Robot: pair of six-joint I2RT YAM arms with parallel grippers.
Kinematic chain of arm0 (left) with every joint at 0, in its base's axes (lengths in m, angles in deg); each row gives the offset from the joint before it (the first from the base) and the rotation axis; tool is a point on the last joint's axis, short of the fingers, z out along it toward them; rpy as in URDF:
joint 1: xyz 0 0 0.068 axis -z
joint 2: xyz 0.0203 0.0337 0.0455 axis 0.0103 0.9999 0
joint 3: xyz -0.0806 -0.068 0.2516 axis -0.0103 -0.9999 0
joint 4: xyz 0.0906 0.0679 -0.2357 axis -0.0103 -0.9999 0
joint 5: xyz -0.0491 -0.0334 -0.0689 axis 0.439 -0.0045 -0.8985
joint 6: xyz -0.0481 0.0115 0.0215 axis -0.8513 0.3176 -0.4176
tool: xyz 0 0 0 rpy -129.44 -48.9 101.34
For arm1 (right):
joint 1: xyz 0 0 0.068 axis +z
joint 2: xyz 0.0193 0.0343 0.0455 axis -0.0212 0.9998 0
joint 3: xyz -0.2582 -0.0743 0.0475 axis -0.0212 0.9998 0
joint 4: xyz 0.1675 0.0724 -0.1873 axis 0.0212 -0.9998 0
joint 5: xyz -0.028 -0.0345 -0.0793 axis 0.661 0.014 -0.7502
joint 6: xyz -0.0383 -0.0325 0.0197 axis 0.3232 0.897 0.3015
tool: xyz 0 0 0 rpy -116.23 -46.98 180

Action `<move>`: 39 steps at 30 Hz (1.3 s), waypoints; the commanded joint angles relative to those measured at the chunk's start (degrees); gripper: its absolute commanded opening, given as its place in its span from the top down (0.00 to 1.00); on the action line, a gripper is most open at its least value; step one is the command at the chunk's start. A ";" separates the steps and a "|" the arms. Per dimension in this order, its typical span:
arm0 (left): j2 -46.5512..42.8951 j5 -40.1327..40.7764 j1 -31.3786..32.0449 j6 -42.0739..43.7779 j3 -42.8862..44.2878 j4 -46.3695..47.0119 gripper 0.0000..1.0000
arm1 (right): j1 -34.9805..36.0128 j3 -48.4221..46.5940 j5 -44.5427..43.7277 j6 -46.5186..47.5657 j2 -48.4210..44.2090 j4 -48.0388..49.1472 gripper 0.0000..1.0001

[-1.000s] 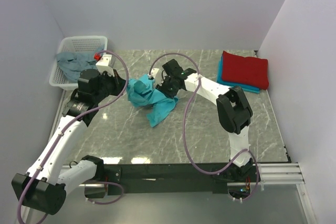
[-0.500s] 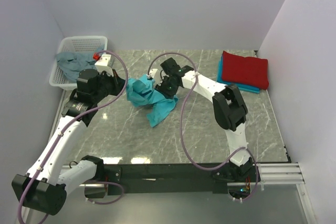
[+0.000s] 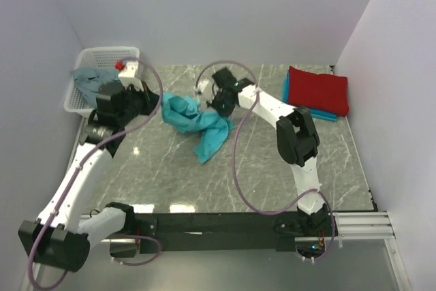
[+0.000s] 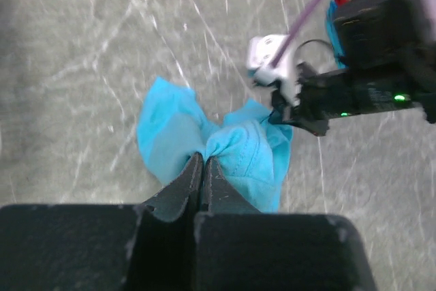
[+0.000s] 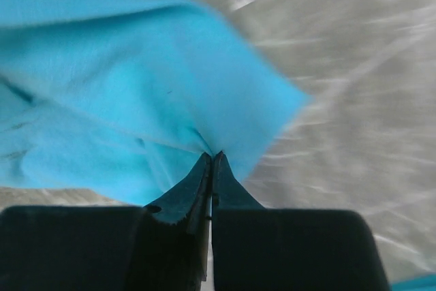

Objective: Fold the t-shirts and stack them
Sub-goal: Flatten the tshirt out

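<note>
A bright turquoise t-shirt (image 3: 197,122) hangs bunched between my two grippers over the middle of the marble table. My left gripper (image 3: 162,102) is shut on its left part; in the left wrist view (image 4: 203,157) the cloth (image 4: 238,161) is pinched at the fingertips. My right gripper (image 3: 212,103) is shut on its right part; in the right wrist view (image 5: 212,156) the cloth (image 5: 122,100) fills the left of the frame. A folded red shirt (image 3: 317,90) lies on a folded turquoise-blue one (image 3: 287,97) at the back right. A grey-blue shirt (image 3: 92,80) lies in the basket.
A white perforated basket (image 3: 109,54) stands at the back left corner. The grey walls close in the table on three sides. The arms' black rail (image 3: 225,224) runs along the near edge.
Both grippers have drawn apart a little with the turquoise shirt, stretching it wider. The left gripper has moved back towards the basket.
</note>
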 commanded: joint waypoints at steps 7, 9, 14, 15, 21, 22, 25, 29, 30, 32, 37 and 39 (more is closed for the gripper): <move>10.77 -8.04 -5.76 -4.90 31.93 3.50 1.00 | -11.40 -31.86 5.38 -3.18 -17.49 -5.07 1.00; 9.82 -9.88 -5.76 -4.90 33.97 2.97 1.00 | -12.46 -24.42 9.69 -2.57 -26.32 -2.98 1.00; 1.13 -18.83 -5.76 -9.46 20.74 4.54 0.99 | -13.96 9.70 19.53 7.16 -46.74 -2.78 1.00; -2.37 -21.55 -5.68 -10.87 16.70 5.07 0.99 | -13.96 15.28 21.81 12.24 -53.39 -5.23 1.00; -17.14 -35.11 -0.33 -21.07 -17.39 1.25 0.63 | -13.87 52.92 21.75 24.05 -76.55 -15.51 0.57; -19.00 -35.46 0.90 -21.86 -19.36 -0.79 0.52 | -13.96 57.83 20.79 24.41 -78.83 -16.75 0.50; -26.82 -32.31 3.11 -22.13 -21.58 -10.63 0.23 | -14.13 61.30 18.68 24.33 -85.61 -19.49 0.45; -31.85 -24.41 3.11 -21.08 -17.10 -16.19 0.18 | -14.22 58.94 19.28 19.78 -85.20 -16.42 0.42; -31.24 -21.17 3.11 -20.64 -16.05 -16.28 0.18 | -14.22 58.41 19.20 18.02 -83.62 -12.85 0.42; -27.83 -18.25 3.11 -20.72 -15.77 -14.88 0.19 | -14.57 56.48 18.67 13.37 -77.41 -8.87 0.42; -16.75 -16.58 3.11 -19.41 -15.60 -7.24 0.28 | -18.51 51.56 21.13 3.17 -64.81 2.64 0.44; -11.65 -14.91 3.11 -18.62 -14.99 -6.00 0.29 | -19.31 50.24 19.12 -1.41 -58.92 6.24 0.44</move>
